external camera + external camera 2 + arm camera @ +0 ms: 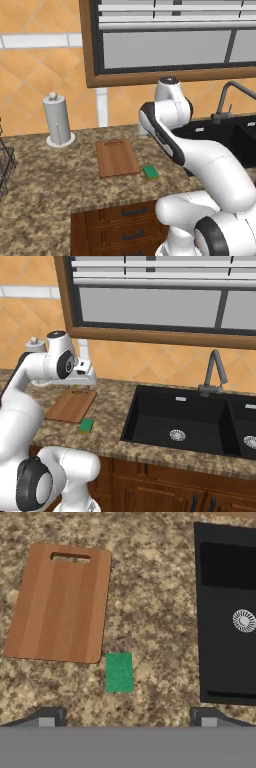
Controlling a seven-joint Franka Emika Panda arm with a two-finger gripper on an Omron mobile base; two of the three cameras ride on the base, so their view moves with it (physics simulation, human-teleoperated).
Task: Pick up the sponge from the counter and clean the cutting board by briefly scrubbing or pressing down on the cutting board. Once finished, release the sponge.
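Observation:
The green sponge (119, 672) lies flat on the speckled counter (150, 587), just off a corner of the cutting board (60, 602). The board is reddish-brown wood with its slot handle at the far end. My gripper (127, 718) hangs well above the counter and looks straight down. Its two fingertips (47, 717) stand wide apart with nothing between them, so it is open. In the left base view the sponge (150, 172) sits right of the board (117, 157). From the right base view the sponge (86, 425) and board (70, 406) lie below my hand.
A black sink (185, 421) with a grey faucet (212, 373) is set into the counter right of the sponge. A paper towel roll (57, 120) stands behind the board to the left. A wire basket (4, 165) stands at the far left.

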